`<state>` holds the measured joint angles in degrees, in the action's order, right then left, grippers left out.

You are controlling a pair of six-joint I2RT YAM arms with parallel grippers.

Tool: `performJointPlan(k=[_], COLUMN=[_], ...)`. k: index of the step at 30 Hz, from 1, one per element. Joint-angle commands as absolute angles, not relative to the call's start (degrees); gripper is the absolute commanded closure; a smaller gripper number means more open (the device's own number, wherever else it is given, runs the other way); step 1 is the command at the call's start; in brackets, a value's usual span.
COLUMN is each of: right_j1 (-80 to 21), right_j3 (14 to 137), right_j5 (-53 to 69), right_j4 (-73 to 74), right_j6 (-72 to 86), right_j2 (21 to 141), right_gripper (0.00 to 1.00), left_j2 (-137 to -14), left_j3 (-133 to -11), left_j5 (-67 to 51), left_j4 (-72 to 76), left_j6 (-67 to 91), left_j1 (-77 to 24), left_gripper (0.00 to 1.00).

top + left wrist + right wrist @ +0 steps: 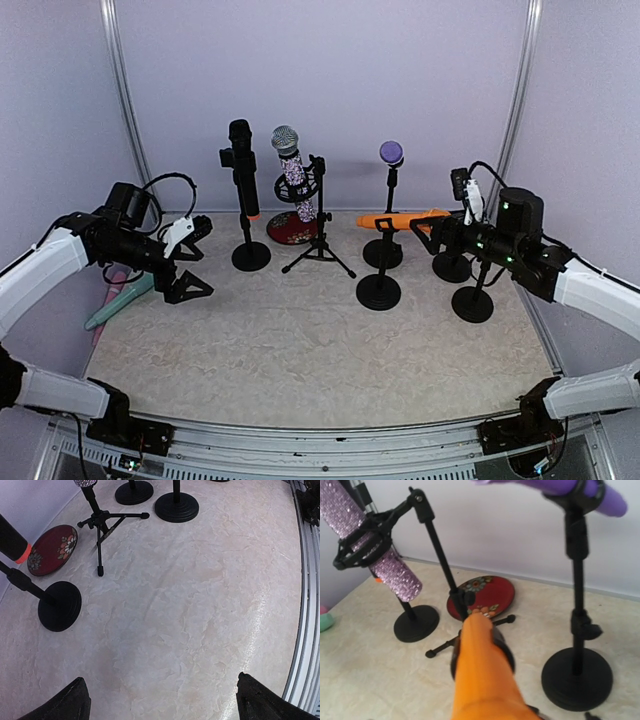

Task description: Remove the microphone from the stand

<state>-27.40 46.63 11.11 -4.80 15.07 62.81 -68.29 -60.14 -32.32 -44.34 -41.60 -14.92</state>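
Observation:
An orange microphone lies level in the clip of a short black stand. My right gripper is at its right end. In the right wrist view the orange microphone runs out from between my jaws and hides the fingers, with its tip past the stand's clip. My left gripper is open and empty above the table at the left; it also shows in the left wrist view.
A black microphone with an orange ring, a glittery one on a tripod and a purple one stand behind. A red plate lies at the back. Two more stands are right. A teal object lies left.

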Motion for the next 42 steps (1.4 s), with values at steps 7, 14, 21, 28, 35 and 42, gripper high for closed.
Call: performJointPlan(k=[7,14,21,28,35,42], right_j1=[-33.0,-35.3,-35.4,-38.9,-43.6,-48.1], right_j3=[48.4,47.8,48.9,49.7,52.2,54.3], right_j5=[5.3,0.5,0.1,-3.4,-8.1,-12.4], right_j4=[-10.9,-12.9,-14.6,-15.4,-15.1,-14.8], right_j6=[16.1,15.9,16.6,16.7,13.7,10.6], right_j2=[69.8,68.7,69.6,71.0,71.5,71.8], right_gripper=[0.29,0.32,0.30,0.48,0.66,0.73], left_j2=[-70.1,-70.4,-70.4,-72.2,-73.0,-72.6], left_j3=[-60.9,-60.6,-60.0,-60.7,-60.8,-61.0], left_j5=[-31.1,-30.0,-30.1,-30.7,-30.2,-30.0], left_j4=[-40.9,-40.2,-39.7,-39.1,-39.2,-39.3], left_j6=[-36.7,-36.2,-36.4,-34.5,-33.6,-33.8], left_j1=[-16.6,-17.2,-17.6,-18.8,-19.2,-19.2], left_gripper=[0.01,0.01,0.01,0.01,0.01,0.01])
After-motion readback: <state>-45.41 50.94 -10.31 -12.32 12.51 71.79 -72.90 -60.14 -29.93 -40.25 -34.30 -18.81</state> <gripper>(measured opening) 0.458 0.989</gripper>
